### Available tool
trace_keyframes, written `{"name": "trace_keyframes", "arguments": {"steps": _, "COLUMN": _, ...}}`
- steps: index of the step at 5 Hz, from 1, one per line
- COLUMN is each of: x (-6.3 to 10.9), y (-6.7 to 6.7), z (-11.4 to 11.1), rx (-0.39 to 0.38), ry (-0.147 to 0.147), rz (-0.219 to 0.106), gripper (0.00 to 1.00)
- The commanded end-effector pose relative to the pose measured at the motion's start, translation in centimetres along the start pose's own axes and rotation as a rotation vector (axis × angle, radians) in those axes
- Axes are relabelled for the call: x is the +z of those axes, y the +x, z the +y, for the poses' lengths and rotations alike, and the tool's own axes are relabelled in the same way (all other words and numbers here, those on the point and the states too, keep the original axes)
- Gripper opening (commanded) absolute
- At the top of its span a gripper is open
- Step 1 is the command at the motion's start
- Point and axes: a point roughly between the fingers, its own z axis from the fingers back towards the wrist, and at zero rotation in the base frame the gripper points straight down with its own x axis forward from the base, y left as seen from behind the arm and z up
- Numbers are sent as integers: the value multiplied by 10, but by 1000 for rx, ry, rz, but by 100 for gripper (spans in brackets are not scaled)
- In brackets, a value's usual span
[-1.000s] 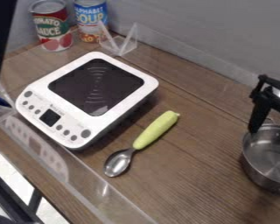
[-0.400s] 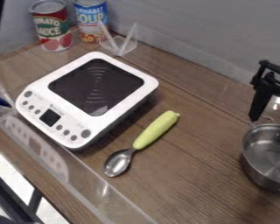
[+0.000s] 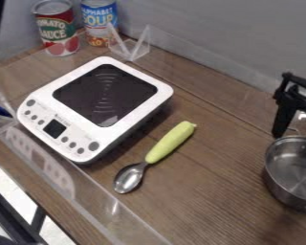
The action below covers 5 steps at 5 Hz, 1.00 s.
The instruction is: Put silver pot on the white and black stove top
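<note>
The silver pot (image 3: 294, 172) sits on the wooden table at the right edge of the view, partly cut off by the frame. Just above and behind it hangs my black gripper (image 3: 293, 122), fingers pointing down and standing open, with nothing between them. The white and black stove top (image 3: 97, 99) lies at the left of the table, its black glass top bare and its button panel facing the front left.
A metal spoon with a yellow-green handle (image 3: 157, 154) lies between the stove and the pot. Two cans (image 3: 56, 26) stand at the back left corner. A grey wall runs behind the table, whose front edge crosses the lower left.
</note>
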Motion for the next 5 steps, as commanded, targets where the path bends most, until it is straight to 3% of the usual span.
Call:
{"name": "trace_keyframes", "arguments": {"steps": 1, "x": 13, "y": 0, "z": 6, "rx": 21, "ry": -44, "rz": -48, "gripper": 100}}
{"name": "trace_keyframes", "arguments": {"steps": 5, "x": -17, "y": 10, "z": 2, "rx": 49, "ry": -55, "rz": -1, "gripper": 100}}
